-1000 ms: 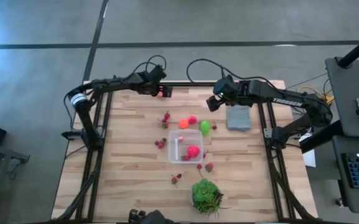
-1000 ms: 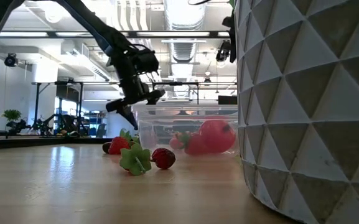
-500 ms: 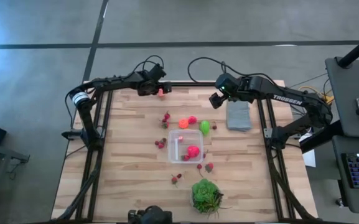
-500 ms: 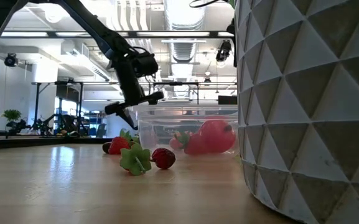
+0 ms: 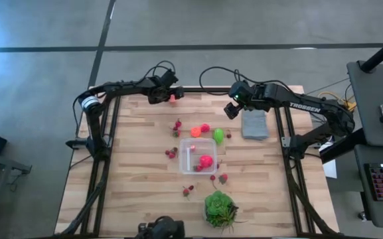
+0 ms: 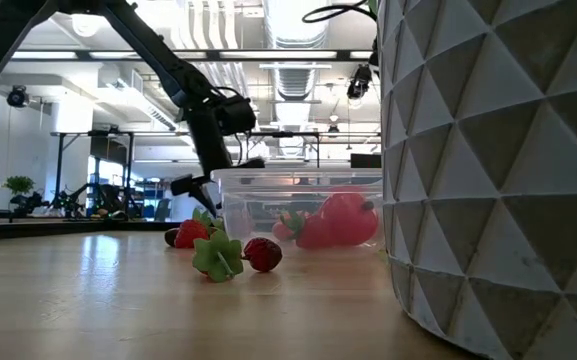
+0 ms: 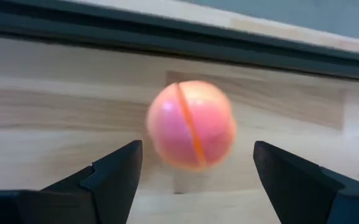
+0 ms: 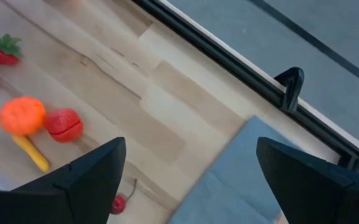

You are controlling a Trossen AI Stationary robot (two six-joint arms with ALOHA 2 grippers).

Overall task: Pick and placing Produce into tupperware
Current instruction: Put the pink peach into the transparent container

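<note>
A pink ball of produce (image 7: 191, 124) with an orange seam lies on the wooden table near its far edge. My left gripper (image 7: 198, 148) is open, one finger on either side of the ball without touching it, and in the high view the ball shows plainly at my left gripper's fingertips. The clear tupperware (image 5: 198, 157) stands mid-table with a pink piece (image 5: 206, 160) inside. Orange (image 5: 195, 132), red (image 5: 205, 127) and lime-green (image 5: 218, 135) pieces lie just beyond it. My right gripper (image 5: 230, 111) hangs open above the table's far right part.
A grey folded cloth lies at the far right. A green plant (image 5: 220, 208) in a white faceted pot (image 6: 498, 170) stands near the front edge. Small red berries (image 5: 176, 124) and strawberries (image 6: 261, 253) are scattered around the container. A black frame rail (image 7: 167, 34) runs just past the ball.
My left gripper has sunk a little toward the pink ball and rolled about its own axis, staying open. My right gripper has also rolled slightly, still open above the table. No produce has moved.
</note>
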